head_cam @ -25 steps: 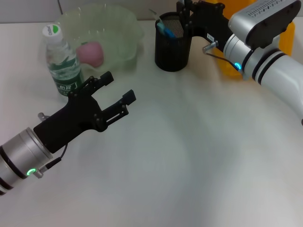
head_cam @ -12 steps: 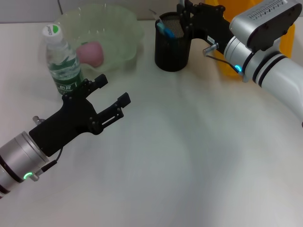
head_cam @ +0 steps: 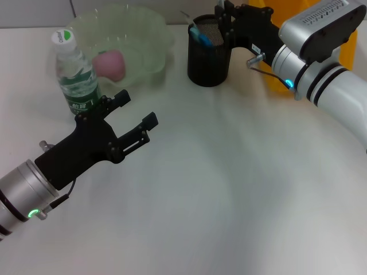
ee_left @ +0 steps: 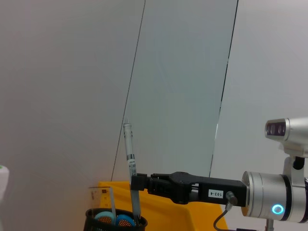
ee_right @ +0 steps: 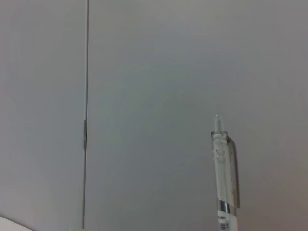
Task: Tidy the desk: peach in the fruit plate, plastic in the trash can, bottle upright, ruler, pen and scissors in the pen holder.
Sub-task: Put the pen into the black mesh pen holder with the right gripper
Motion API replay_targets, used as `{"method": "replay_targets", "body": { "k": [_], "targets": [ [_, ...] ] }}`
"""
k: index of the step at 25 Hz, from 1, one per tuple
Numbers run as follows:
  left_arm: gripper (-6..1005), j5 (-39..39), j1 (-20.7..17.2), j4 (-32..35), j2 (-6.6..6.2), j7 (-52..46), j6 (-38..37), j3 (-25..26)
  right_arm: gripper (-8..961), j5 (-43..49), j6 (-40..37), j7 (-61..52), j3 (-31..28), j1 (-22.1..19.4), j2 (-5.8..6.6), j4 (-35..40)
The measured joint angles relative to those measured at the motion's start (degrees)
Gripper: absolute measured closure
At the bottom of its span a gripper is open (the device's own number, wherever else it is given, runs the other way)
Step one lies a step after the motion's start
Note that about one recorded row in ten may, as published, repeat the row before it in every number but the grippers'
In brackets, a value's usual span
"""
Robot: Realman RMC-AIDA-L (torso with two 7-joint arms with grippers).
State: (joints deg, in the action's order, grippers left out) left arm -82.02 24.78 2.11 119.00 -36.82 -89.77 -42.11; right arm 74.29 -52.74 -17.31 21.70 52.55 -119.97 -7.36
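My right gripper [head_cam: 223,16] hovers over the black mesh pen holder [head_cam: 209,57] at the back. In the left wrist view it [ee_left: 137,183] is shut on a clear pen [ee_left: 129,156], held upright with its lower end inside the holder [ee_left: 115,225]. The pen also shows in the right wrist view [ee_right: 225,183]. Blue scissors handles [ee_left: 108,217] and a clear ruler [ee_left: 111,199] stand in the holder. The water bottle [head_cam: 74,71] stands upright. The pink peach [head_cam: 110,64] lies in the green fruit plate [head_cam: 152,34]. My left gripper [head_cam: 136,110] is open and empty beside the bottle. Plastic is in view.
A yellow trash can [head_cam: 274,74] stands behind the right arm, right of the pen holder; it also shows in the left wrist view [ee_left: 163,214]. White desk surface stretches across the front and middle.
My left gripper has drawn back a little toward the front left, away from the bottle. The right gripper with the pen has hardly moved.
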Motion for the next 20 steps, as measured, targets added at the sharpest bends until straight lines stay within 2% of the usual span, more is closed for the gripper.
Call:
{"method": "replay_targets", "body": {
  "k": [20],
  "targets": [
    [197, -1.2, -2.0, 2.3, -0.35, -0.2, 1.9, -2.8, 826, 0.0, -1.6, -0.2, 0.0, 0.0, 0.0, -0.2]
  ]
}}
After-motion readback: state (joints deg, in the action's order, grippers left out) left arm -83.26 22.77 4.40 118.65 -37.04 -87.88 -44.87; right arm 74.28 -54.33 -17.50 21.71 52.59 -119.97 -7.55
